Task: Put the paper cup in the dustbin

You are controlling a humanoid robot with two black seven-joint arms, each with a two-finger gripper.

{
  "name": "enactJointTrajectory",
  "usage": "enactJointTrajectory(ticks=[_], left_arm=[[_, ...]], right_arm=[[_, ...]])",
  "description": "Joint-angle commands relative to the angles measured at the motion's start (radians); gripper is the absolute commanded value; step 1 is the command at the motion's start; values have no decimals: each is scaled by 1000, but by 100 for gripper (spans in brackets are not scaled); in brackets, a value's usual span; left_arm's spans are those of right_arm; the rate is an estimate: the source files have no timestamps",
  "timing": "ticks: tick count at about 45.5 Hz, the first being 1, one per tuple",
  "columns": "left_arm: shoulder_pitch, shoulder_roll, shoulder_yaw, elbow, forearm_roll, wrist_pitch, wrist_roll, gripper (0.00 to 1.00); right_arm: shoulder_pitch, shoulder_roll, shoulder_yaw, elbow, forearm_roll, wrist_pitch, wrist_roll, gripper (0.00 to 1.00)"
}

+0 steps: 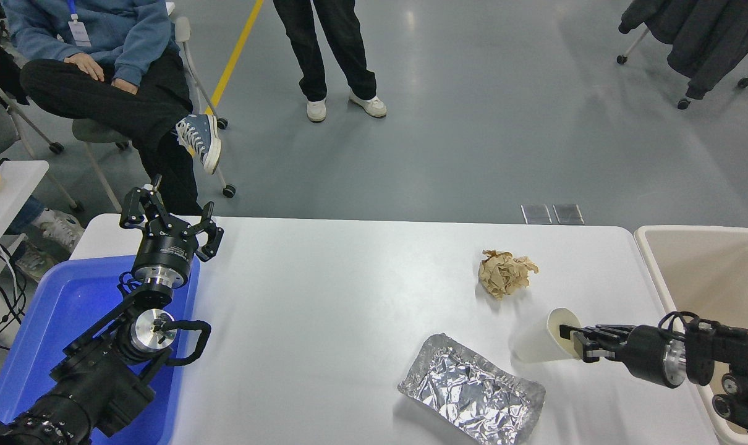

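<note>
While my left gripper [167, 222] sits parked and spread open above the blue tray [52, 309], my right gripper [577, 341] pinches the tilted paper cup [541, 339] by its rim, just past the foil bag [471, 390]; farther right stands the dustbin [708, 272].

Paper ball [505, 273], foil bag [471, 389] (crinkled), blue tray [52, 315]

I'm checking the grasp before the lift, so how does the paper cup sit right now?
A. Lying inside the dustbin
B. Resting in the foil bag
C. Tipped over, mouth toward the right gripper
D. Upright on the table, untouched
C: the paper cup is tilted with its open mouth facing the right gripper, whose fingertips are at the rim; it is not yet in the dustbin.
</note>
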Motion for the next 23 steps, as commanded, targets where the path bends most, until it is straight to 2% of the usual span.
enactJointTrajectory(ticks=[1, 13, 23], left_arm=[[0, 0, 0, 0, 0, 0, 0, 100], [0, 0, 0, 0, 0, 0, 0, 100], [0, 0, 0, 0, 0, 0, 0, 100]], right_arm=[[41, -99, 12, 134, 114, 22, 5, 0], [179, -343, 15, 407, 414, 120, 2, 0], [274, -454, 80, 437, 697, 240, -8, 0]])
